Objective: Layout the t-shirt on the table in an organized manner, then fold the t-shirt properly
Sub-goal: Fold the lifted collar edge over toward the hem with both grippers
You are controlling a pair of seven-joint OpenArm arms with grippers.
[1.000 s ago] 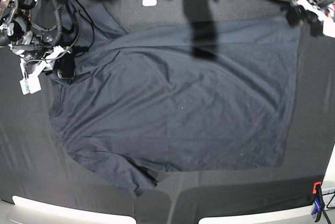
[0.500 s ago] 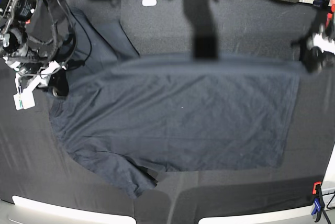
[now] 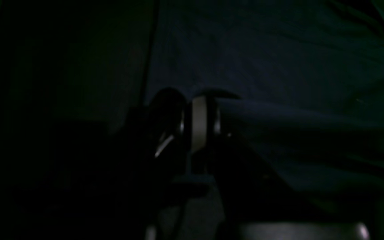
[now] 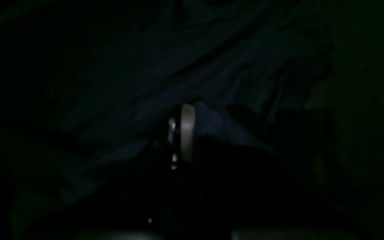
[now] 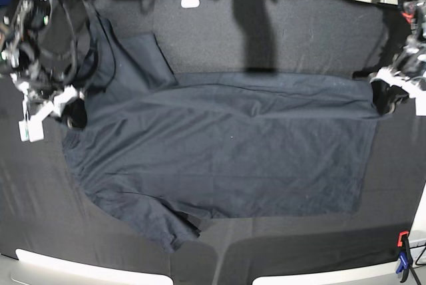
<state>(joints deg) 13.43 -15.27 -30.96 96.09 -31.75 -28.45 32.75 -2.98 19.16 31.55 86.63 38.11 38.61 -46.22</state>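
Your t-shirt lies spread across the middle of the desk, its far edge doubled over toward you along the upper part of the base view. Both tools are clamped on that cloth: the left tool at the right edge, the right tool at the upper left near the collar. The fabric is light, limp and quick to crease, so hold it by the hem corner and shoulder seam, and carry both ends evenly.
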